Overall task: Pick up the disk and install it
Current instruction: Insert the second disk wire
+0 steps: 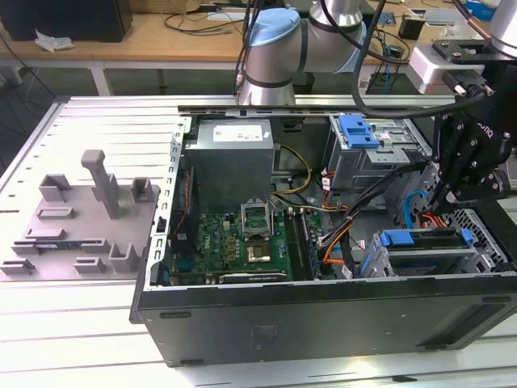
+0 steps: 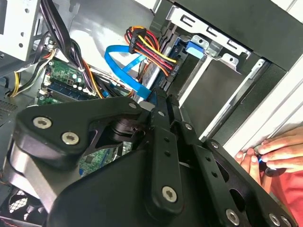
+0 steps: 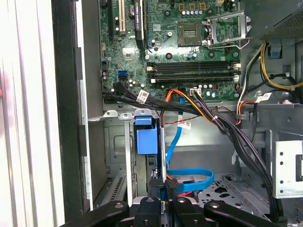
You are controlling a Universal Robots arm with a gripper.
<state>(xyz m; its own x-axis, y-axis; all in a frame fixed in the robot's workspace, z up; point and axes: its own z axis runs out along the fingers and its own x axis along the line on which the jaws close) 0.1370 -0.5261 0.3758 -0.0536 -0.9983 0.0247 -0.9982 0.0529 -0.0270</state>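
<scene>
An open desktop PC case [image 1: 323, 311] lies on its side on a pale slatted desk [image 1: 73, 323], w/ the motherboard [image 1: 234, 242] showing inside. In the exterior view a grey and blue robot arm [image 1: 279, 40] reaches in from the top, and its black gripper [image 1: 452, 182] hangs over the drive bays at the exterior view's right end of the case. The disk [image 1: 424, 246], a flat drive in a blue carrier frame, sits in a bay near the case's front wall, just below the gripper; in the first wrist view its blue tab [image 3: 146, 137] stands straight ahead of the gripper [image 3: 163, 201], w/ blue ribbon cable [image 3: 189, 177] curling beside it. Gripper fingers sit close together at the cable connectors by the disk, but can't tell if they actually clamp it. A separate blue bracket [image 1: 358, 129] rests atop the metal drive cage [image 1: 376, 158] further back. Orange, red and black wires [image 1: 339, 234] run between board and bays. To the exterior view's left of the case, grey 3D-printed fixtures [image 1: 89, 218] stand on the desk. In the second wrist view a person's two hands hold a small dark object beyond the case's outer edge.
</scene>
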